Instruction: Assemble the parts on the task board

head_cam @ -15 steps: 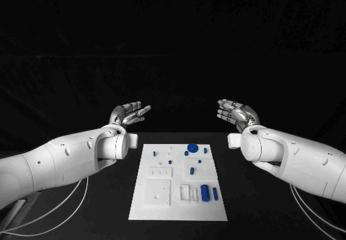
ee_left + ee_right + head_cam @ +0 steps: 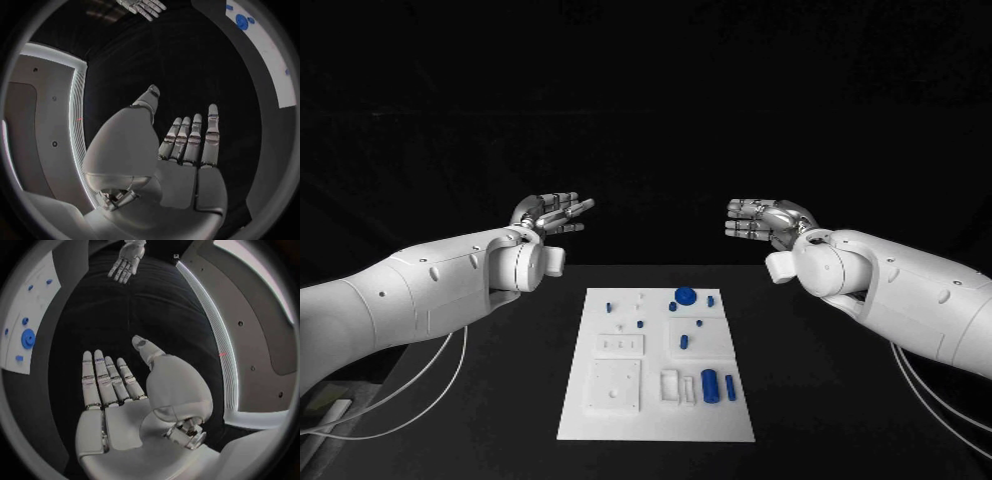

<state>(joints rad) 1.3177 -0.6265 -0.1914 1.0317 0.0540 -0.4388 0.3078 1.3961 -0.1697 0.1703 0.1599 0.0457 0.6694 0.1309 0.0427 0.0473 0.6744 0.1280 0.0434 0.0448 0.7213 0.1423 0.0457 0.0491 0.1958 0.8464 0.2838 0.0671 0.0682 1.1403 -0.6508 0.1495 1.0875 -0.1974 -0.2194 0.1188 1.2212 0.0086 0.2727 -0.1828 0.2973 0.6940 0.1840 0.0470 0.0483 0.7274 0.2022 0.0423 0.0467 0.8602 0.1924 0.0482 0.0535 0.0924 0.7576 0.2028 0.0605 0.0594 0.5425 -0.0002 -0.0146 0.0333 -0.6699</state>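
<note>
The task board (image 2: 656, 420) lay flat on the black table (image 2: 473, 400), its near edge closest to the robot. Nearest on it sat a long blue part (image 2: 710, 385) with a smaller one (image 2: 730, 388) just beside it, next to some white upright pieces (image 2: 678, 386). Farther up lay a small blue part (image 2: 684, 342), then two tiny ones (image 2: 629, 324), and near the far edge a round blue disc (image 2: 685, 295) with a small oval part (image 2: 711, 300) beside it.

Beyond the board, both hands hung in the air well apart from it. The left hand (image 2: 554, 217) held nothing, its fingers (image 2: 195, 136) straight and lying close side by side, thumb apart. The right hand (image 2: 764, 220) was likewise empty, fingers (image 2: 105, 376) extended, thumb apart.

Nothing stood between the hands and the board. The risk, as I judged it, lay in the parts themselves: they were small and closely set, so broad fingers coming down could nudge a neighbour out of place or knock the upright pieces over. The two near blue parts looked round and might roll. Both hands reaching together for the middle could also collide.
</note>
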